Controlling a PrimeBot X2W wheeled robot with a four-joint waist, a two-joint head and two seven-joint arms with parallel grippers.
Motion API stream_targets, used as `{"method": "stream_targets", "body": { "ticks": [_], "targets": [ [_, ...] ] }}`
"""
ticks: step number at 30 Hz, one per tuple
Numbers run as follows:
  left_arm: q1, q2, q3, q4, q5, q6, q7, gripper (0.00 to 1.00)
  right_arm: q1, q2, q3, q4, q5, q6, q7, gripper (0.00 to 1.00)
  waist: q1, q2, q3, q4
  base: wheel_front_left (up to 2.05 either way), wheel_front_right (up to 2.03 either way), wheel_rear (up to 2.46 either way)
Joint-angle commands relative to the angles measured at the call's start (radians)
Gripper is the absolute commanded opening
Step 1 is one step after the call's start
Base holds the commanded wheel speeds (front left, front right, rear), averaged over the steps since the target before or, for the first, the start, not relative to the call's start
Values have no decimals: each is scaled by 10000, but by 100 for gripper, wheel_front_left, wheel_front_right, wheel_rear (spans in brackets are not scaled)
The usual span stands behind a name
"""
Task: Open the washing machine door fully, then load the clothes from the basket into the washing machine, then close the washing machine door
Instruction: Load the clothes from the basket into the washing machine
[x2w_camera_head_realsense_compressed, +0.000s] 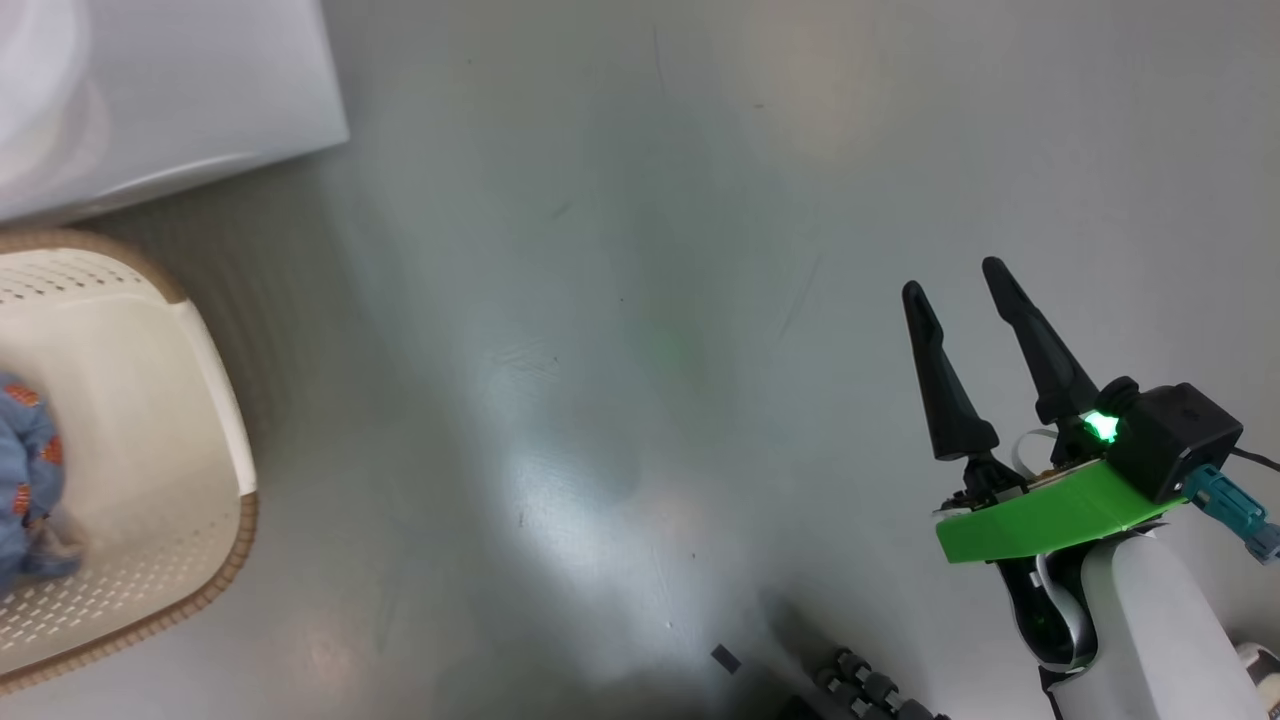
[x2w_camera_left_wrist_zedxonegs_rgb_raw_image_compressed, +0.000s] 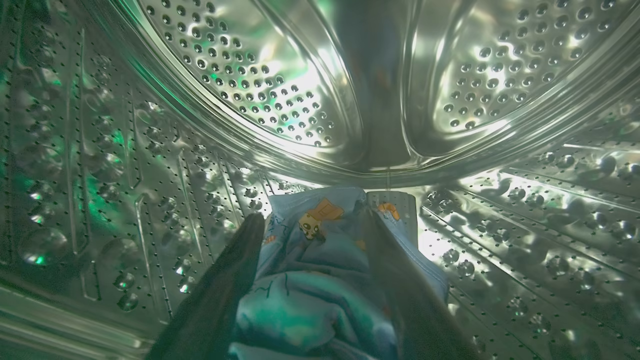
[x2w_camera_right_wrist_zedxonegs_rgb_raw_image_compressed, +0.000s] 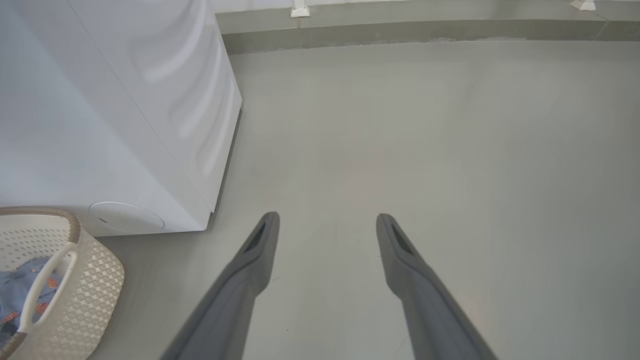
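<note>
My left gripper (x2w_camera_left_wrist_zedxonegs_rgb_raw_image_compressed: 314, 216) is deep inside the washing machine's steel perforated drum (x2w_camera_left_wrist_zedxonegs_rgb_raw_image_compressed: 250, 90). Its two dark fingers stand wide apart, and a light blue bundle of the clothes (x2w_camera_left_wrist_zedxonegs_rgb_raw_image_compressed: 310, 295) lies between them on the drum wall. A second bundle of clothes (x2w_camera_head_realsense_compressed: 25, 470) (x2w_camera_right_wrist_zedxonegs_rgb_raw_image_compressed: 25, 280) lies in the cream basket (x2w_camera_head_realsense_compressed: 225, 570) (x2w_camera_right_wrist_zedxonegs_rgb_raw_image_compressed: 95, 280), which stands on the floor next to the white washing machine (x2w_camera_head_realsense_compressed: 180, 90) (x2w_camera_right_wrist_zedxonegs_rgb_raw_image_compressed: 100, 125). My right gripper (x2w_camera_head_realsense_compressed: 952, 278) (x2w_camera_right_wrist_zedxonegs_rgb_raw_image_compressed: 327, 216) hangs open and empty over bare floor, well right of the basket. The washing machine door is out of view.
Grey floor (x2w_camera_head_realsense_compressed: 600, 350) stretches between the basket and my right arm. A low wall base (x2w_camera_right_wrist_zedxonegs_rgb_raw_image_compressed: 425, 30) runs along the far side. The washer's lower front has a round cover (x2w_camera_right_wrist_zedxonegs_rgb_raw_image_compressed: 126, 216). Part of my own base (x2w_camera_head_realsense_compressed: 870, 690) shows at the bottom.
</note>
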Motion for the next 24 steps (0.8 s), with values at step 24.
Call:
{"method": "stream_targets", "body": {
  "ticks": [24],
  "targets": [
    [1863,37,-298,263,-687,-1513,886,100,196,-441,0,-155,-214,16,-74,100,0,0,-1222,1133,0,0,0]
  ]
}}
